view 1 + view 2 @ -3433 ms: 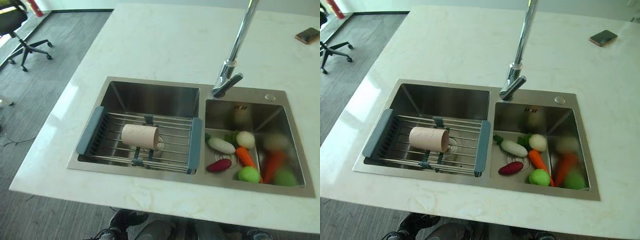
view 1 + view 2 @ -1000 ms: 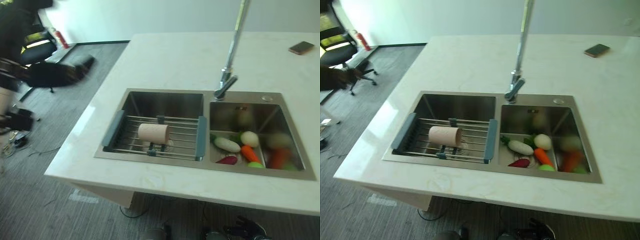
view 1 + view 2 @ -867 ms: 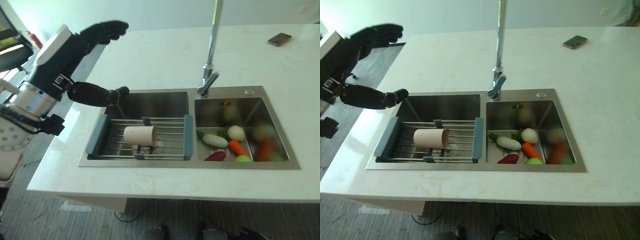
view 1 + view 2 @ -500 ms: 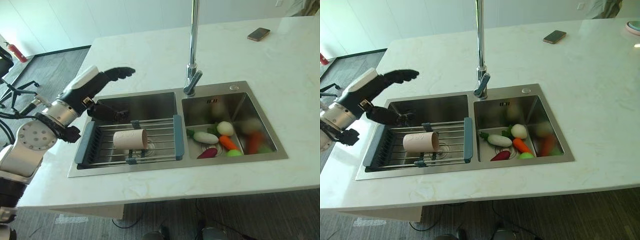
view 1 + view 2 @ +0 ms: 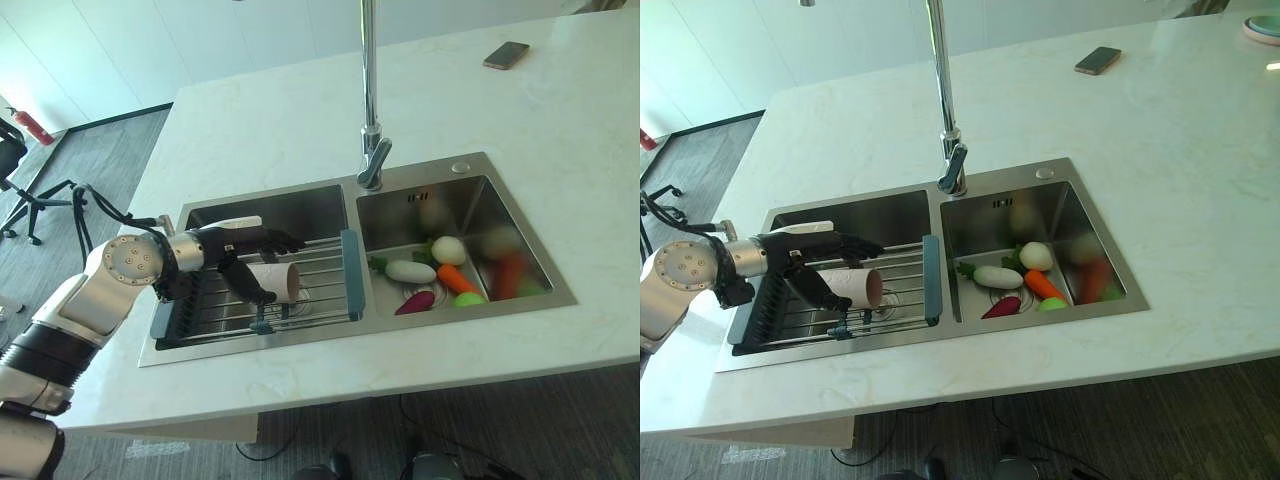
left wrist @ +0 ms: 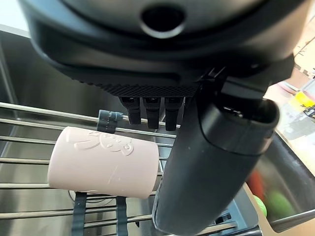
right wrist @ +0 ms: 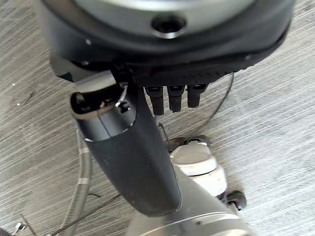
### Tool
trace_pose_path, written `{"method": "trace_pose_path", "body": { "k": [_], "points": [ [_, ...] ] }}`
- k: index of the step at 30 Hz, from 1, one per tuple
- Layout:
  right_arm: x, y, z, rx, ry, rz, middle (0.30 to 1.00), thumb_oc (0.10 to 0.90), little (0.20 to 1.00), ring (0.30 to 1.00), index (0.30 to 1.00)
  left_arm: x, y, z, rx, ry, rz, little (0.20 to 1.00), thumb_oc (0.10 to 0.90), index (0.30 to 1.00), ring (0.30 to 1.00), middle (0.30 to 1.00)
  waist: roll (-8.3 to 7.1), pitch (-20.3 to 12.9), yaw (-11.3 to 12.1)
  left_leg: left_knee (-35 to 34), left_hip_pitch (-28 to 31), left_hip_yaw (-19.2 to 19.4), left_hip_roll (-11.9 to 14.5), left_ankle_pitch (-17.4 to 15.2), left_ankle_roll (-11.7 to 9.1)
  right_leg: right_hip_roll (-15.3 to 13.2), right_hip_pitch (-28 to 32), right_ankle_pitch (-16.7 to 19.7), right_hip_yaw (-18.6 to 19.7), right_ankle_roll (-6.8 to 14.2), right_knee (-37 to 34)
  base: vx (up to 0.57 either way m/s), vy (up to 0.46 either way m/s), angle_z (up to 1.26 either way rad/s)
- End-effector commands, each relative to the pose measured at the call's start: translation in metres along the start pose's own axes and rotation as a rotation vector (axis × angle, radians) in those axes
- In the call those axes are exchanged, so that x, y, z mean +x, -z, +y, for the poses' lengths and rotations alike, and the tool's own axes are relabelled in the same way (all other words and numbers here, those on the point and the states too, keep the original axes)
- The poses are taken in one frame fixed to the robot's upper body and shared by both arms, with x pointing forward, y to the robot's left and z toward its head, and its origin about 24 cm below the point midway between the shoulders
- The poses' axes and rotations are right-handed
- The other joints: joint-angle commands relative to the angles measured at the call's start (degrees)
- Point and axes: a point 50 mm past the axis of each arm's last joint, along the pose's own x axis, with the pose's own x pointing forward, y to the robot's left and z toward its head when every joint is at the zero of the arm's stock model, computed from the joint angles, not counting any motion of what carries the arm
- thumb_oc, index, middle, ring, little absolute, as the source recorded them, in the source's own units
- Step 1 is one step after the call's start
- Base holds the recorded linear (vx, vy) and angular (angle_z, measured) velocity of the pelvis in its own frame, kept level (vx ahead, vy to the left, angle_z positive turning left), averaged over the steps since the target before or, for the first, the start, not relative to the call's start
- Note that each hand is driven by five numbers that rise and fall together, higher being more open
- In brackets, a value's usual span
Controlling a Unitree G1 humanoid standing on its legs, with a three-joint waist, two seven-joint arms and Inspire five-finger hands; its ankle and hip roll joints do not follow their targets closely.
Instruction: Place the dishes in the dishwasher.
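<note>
A pale pink cup point(image 5: 282, 282) lies on its side on the wire rack point(image 5: 322, 293) across the left basin of the steel sink point(image 5: 268, 204). My left hand point(image 5: 240, 243) reaches in from the left and hovers just over the cup, open. Its fingers stretch above the cup and its thumb hangs down in front of it. In the left wrist view the cup point(image 6: 101, 162) lies just past the straight fingers and beside the thumb point(image 6: 211, 162). My right hand point(image 7: 133, 147) hangs open above the grey floor.
A tall tap point(image 5: 370, 150) stands between the basins. The right basin holds toy vegetables point(image 5: 440, 270). The rack has blue-grey end handles point(image 5: 351, 272). A phone point(image 5: 505, 55) lies at the far right of the white counter. An office chair point(image 5: 20, 190) stands on the floor at the left.
The camera has shifted. My left arm has come in from the left and risen from below the counter edge, then come down over the cup. The cup lies where it was.
</note>
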Motion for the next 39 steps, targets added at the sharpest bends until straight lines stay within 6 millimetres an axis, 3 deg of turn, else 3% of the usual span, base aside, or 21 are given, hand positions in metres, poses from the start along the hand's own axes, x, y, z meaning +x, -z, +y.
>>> {"method": "trace_pose_path", "body": {
  "k": [1, 7, 15, 39],
  "points": [
    [-0.001, -0.015, -0.010, 0.048, 0.026, -0.060, 0.900, 0.800, 0.900, 0.900, 0.900, -0.037, -0.017, 0.058, 0.132, -0.300, -0.031, 0.900, 0.800, 0.900, 0.900, 0.900, -0.47, 0.3, -0.4, 4.6, -2.2, -0.1, -0.1, -6.6, -0.8, -1.2, 4.0, -10.3, -1.2, 3.9, 3.1, 0.00, 0.000, 0.00],
    [-0.002, -0.006, -0.013, 0.092, 0.037, -0.040, 0.900, 0.800, 0.900, 0.900, 0.900, -0.050, -0.006, 0.058, 0.189, -0.352, 0.018, 0.900, 0.800, 0.900, 0.900, 0.900, -0.58, 0.8, 0.0, 4.6, -2.6, -0.4, -0.1, -6.3, -0.9, -1.3, 3.7, -10.2, -1.6, 3.9, 3.1, 0.00, 0.000, -0.01],
    [-0.002, -0.014, -0.012, 0.099, 0.016, -0.077, 0.900, 0.800, 0.900, 0.900, 0.900, -0.050, 0.010, 0.050, 0.196, -0.345, 0.094, 0.900, 0.800, 0.900, 0.900, 0.900, -0.43, 1.4, 0.0, 4.6, -3.0, -0.6, -0.3, -6.0, -0.9, -1.3, 3.4, -10.1, -1.7, 3.8, 3.1, 0.00, 0.000, 0.00],
    [-0.004, -0.030, -0.013, 0.086, -0.017, -0.159, 0.900, 0.800, 0.900, 0.900, 0.900, -0.027, 0.010, 0.031, 0.189, -0.302, 0.101, 0.900, 0.800, 0.900, 0.900, 0.900, -0.90, 7.2, -2.9, 4.6, -5.7, 1.0, -0.1, -5.3, -1.1, -1.6, -0.8, -8.1, -0.2, 4.3, 3.1, -0.01, 0.001, -0.05]
  ]
}}
